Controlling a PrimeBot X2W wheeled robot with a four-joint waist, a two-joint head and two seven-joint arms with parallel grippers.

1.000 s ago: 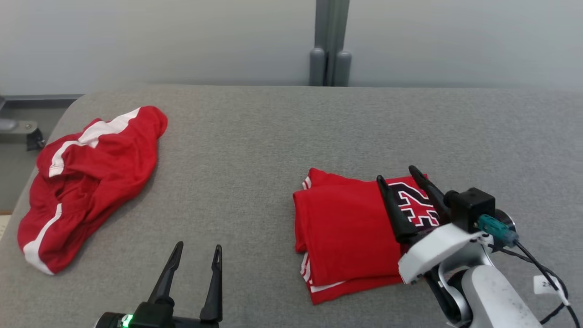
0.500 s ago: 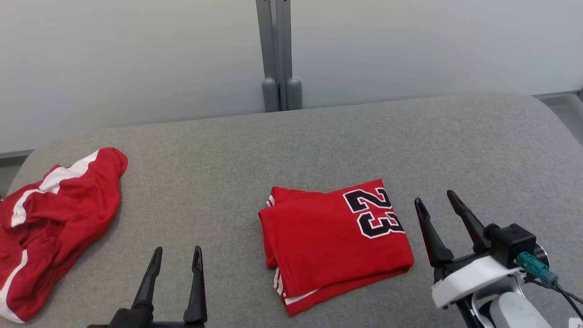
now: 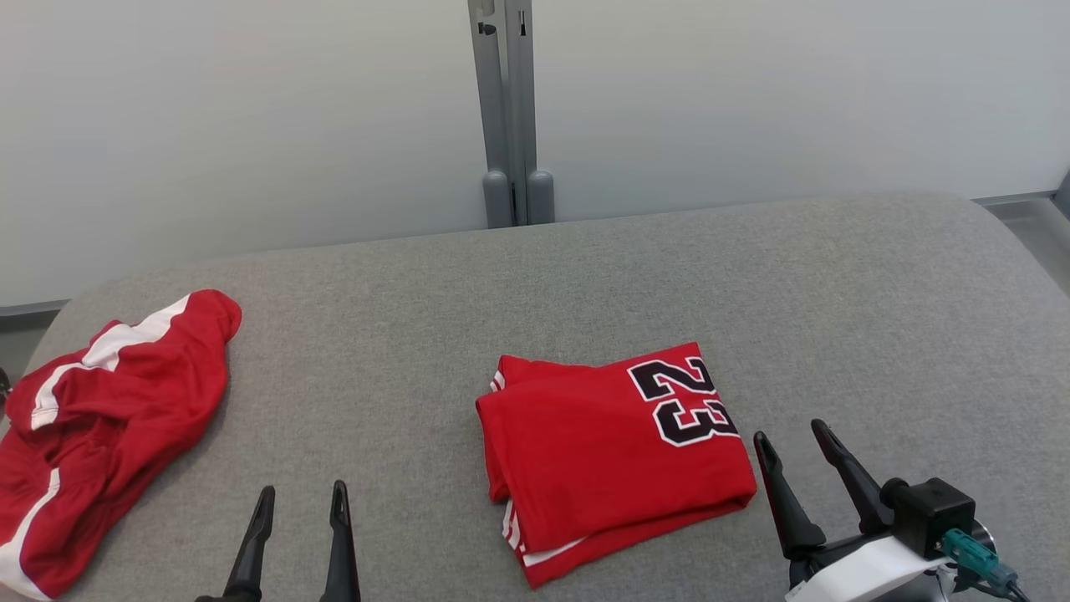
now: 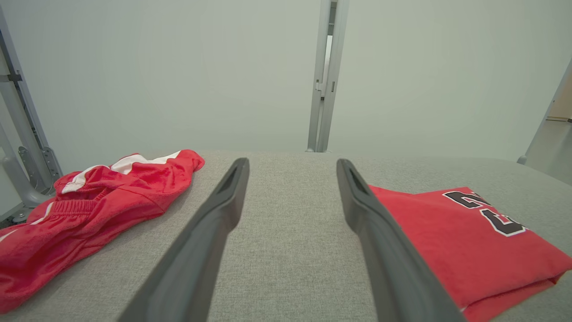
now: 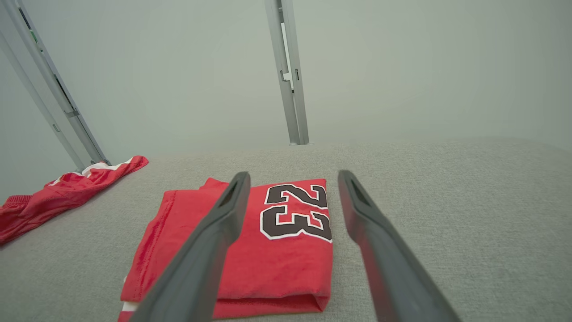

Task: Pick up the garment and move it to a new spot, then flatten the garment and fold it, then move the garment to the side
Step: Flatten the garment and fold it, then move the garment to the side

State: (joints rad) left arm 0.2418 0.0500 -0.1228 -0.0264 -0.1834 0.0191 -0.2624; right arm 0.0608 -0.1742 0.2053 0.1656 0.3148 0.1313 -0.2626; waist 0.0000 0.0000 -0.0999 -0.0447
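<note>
The garment (image 3: 610, 451) is red with a black "23" and lies folded into a flat rectangle on the grey padded surface (image 3: 585, 276), right of centre. My right gripper (image 3: 788, 431) stands open just off the garment's right edge, touching nothing. In the right wrist view the open right gripper (image 5: 293, 173) has the garment (image 5: 277, 255) ahead of it and to the left. My left gripper (image 3: 303, 489) is open and empty near the front edge, left of the garment. In the left wrist view, bare grey fabric lies between the open left gripper (image 4: 291, 162) fingers, with the garment (image 4: 456, 241) to their right.
A second red garment with white stripes (image 3: 109, 401) lies crumpled at the surface's left end, also seen as a red heap (image 4: 103, 201) in the left wrist view. A grey post (image 3: 510, 109) rises against the pale wall behind. The surface's right corner rounds off.
The head camera has shifted. My right gripper, which lay over the garment's numbered end, has drawn back off it to the right, still open. The left gripper sits lower in view.
</note>
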